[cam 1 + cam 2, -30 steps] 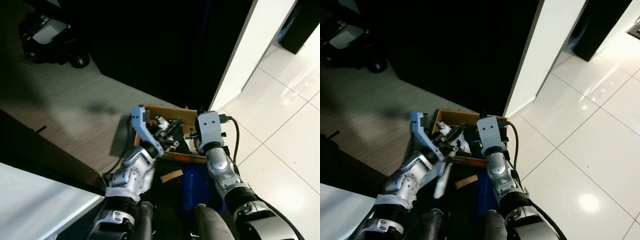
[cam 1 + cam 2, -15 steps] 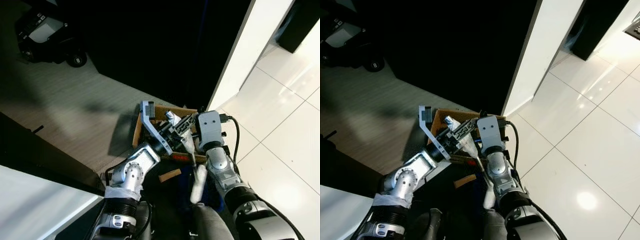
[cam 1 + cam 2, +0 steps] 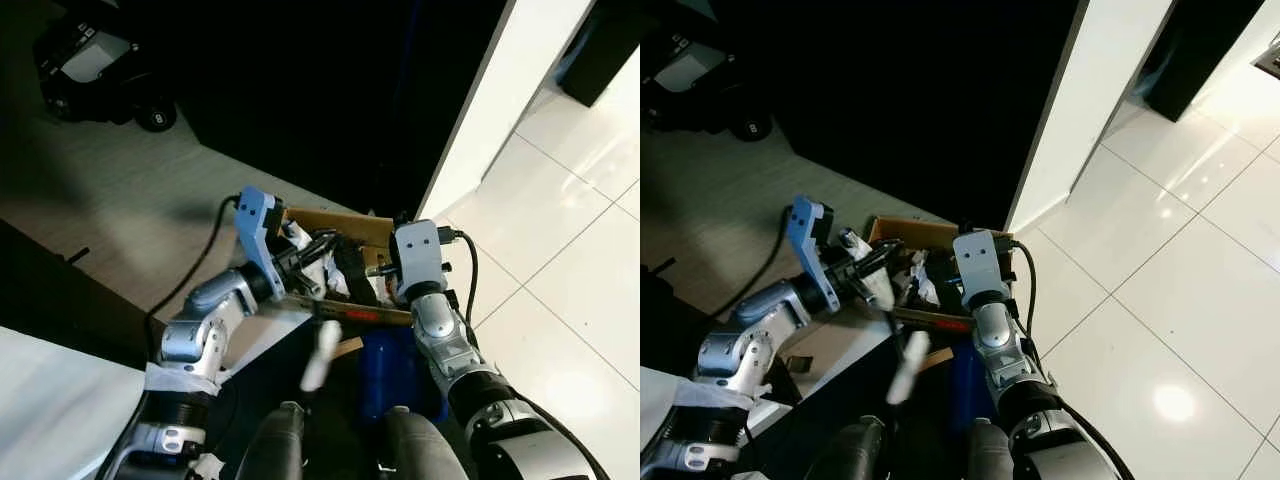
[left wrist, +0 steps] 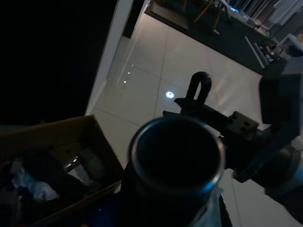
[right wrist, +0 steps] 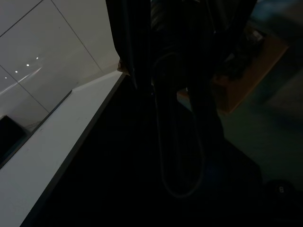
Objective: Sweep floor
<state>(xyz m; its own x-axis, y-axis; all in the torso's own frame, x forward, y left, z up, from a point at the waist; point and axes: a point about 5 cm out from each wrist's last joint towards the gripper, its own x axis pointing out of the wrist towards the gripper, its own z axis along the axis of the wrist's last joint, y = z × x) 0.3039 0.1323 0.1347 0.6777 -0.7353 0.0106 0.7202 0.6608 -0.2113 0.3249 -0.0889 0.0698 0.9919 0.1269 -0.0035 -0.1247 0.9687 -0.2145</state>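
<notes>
Pale wood flooring (image 3: 120, 190) meets glossy white tile (image 3: 560, 250) at a white wall edge, and from the head camera's left eye we look down on an open cardboard box (image 3: 345, 225) of odds and ends at that junction, with a dark wheeled machine (image 3: 95, 70) well apart in the far corner. We see the left gripper (image 3: 315, 262) reaching across the box toward the right gripper (image 3: 375, 272), both high above the box; a long pale handle (image 3: 320, 352), which we take for the sweeping tool, slants down from between them toward our legs, its long axis running from the box back to the body, blurred. Through the right eye the same handle (image 3: 908, 362) hangs just below the left gripper (image 3: 875, 275), nearer that arm than the right. Along the left wrist we look straight down a dark round tube end (image 4: 176, 158), apparently that handle gripped in the left fingers, with the right arm's wrist just beyond it and the box beside. Along the right wrist, very dark, long black fingers (image 5: 182, 118) stand before the white wall edge; we cannot tell whether they are open or closed.
</notes>
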